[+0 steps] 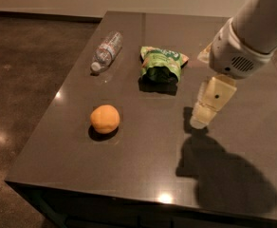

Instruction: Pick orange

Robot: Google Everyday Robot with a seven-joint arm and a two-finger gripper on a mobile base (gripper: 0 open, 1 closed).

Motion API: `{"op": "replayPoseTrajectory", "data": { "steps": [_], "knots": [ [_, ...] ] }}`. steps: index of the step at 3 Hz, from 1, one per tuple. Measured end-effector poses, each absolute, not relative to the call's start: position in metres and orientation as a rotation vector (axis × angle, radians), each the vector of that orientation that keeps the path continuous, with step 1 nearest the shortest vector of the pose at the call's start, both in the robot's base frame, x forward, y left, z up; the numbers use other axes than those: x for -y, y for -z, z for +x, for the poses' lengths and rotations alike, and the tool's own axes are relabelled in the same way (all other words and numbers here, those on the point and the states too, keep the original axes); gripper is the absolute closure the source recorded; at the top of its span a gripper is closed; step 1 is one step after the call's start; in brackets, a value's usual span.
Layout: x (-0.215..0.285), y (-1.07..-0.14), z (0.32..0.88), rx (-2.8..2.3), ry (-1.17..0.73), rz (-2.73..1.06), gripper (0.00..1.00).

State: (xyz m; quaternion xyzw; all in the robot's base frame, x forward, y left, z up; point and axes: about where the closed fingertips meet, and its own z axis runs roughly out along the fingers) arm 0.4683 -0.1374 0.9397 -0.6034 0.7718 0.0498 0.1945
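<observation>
The gripper (pixel 199 121) hangs over the counter (pixel 143 167), well apart from the orange (pixel 105 118). It is fully open. A sideways bump could roll the orange away.

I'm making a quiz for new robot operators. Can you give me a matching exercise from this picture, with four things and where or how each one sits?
Things:
1. orange
2. bottle
3. bag
4. gripper

Places or states:
A. lying on its side, far left part of the table
B. over the table's right side, touching none of the items
C. alone, closest to the near edge, left of the gripper
D. green and crumpled, just right of the bottle

Pairs: 1-C, 2-A, 3-D, 4-B
</observation>
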Motion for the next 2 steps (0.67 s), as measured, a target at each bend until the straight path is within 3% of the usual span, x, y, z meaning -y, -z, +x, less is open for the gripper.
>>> {"op": "replayPoseTrajectory", "data": {
  "steps": [2],
  "knots": [
    [0.044,-0.911,0.462,-2.016,-0.348,-1.740,0.00]
  ]
}}
